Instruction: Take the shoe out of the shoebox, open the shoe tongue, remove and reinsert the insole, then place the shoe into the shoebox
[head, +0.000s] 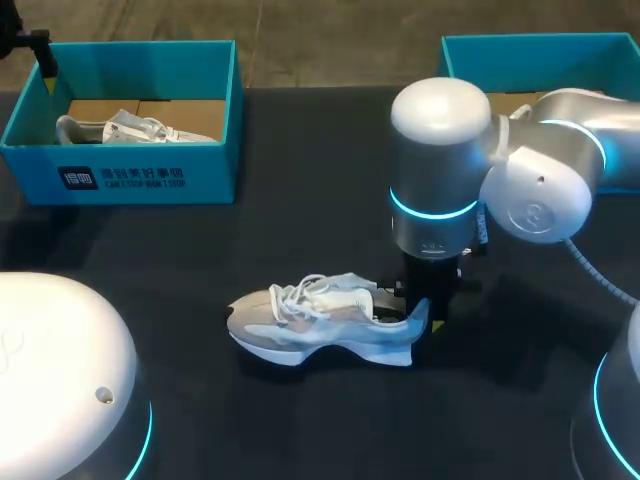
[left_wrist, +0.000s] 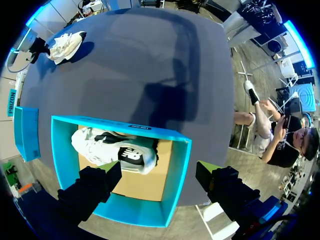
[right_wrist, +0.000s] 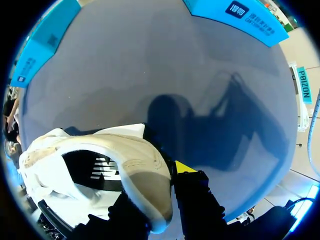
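**Shoe out on table, heel clamped, return to box left**

Shoe (head: 320, 322) sits on its sole on the table (head: 300, 230), outside both boxes, so the take-out step looks done. Right gripper (right_wrist: 159, 192) is clamped on the heel, fingers either side of it. A dark insole (right_wrist: 97, 170) seems seated just ahead of the fingers. Can't tell whether the tongue and insole steps are finished. Boxing the shoe is not yet done.

Left gripper (left_wrist: 160, 180) hangs with fingers wide apart and holds nothing. Under it is the left shoebox (left_wrist: 177, 170), with a second shoe (left_wrist: 107, 147) inside. The right shoebox (head: 540, 60), beyond the right arm, shows bare cardboard where visible.
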